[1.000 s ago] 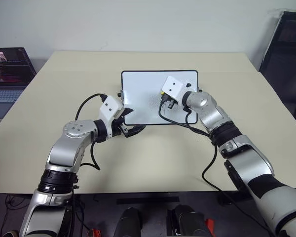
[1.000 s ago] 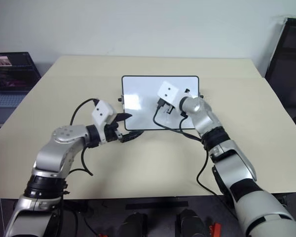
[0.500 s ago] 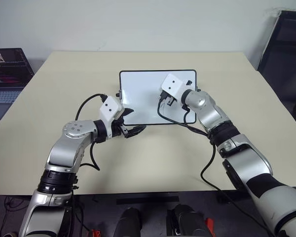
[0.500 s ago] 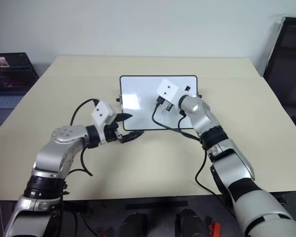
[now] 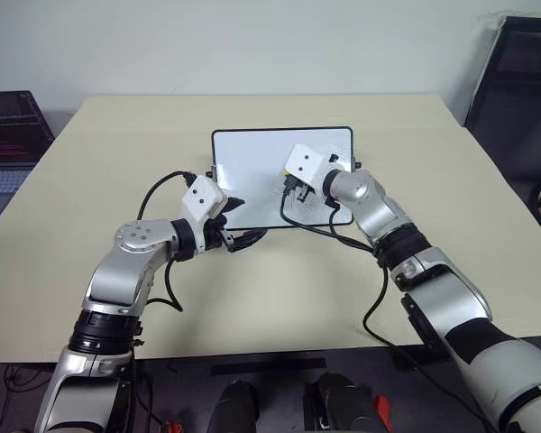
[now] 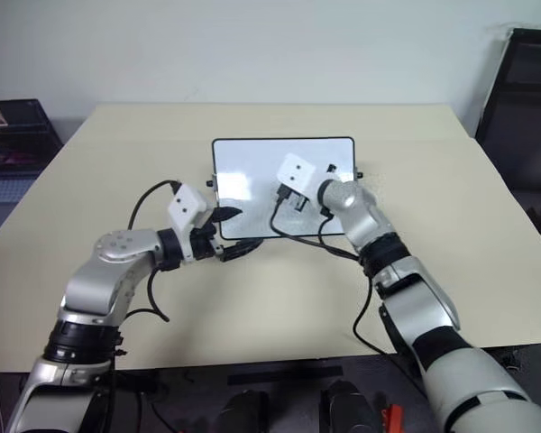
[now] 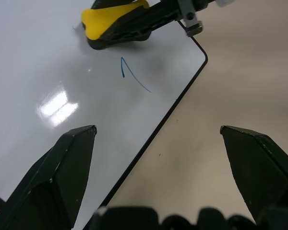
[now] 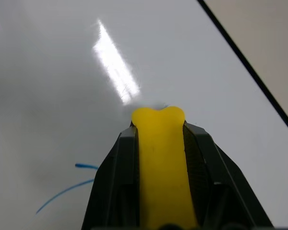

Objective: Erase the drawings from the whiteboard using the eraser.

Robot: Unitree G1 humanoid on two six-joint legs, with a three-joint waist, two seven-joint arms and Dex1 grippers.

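Right hand [image 8: 158, 139] clenched on the eraser [image 8: 159, 163], pressed to the whiteboard [image 5: 252, 171] mid-bench; remaining blue drawings [image 7: 132, 74] lie just beside it toward the board's near edge; left hand [image 5: 239, 224] released there.

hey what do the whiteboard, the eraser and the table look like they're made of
The whiteboard: a glossy, smooth white sheet, likely coated metal or melamine, since a lamp glare mirrors off it; its thin black frame looks like plastic.
The eraser: matte yellow, probably plastic or dense foam, with rounded edges and no shine.
The table: a flat, beige, matte top, probably laminate; no grain shows.
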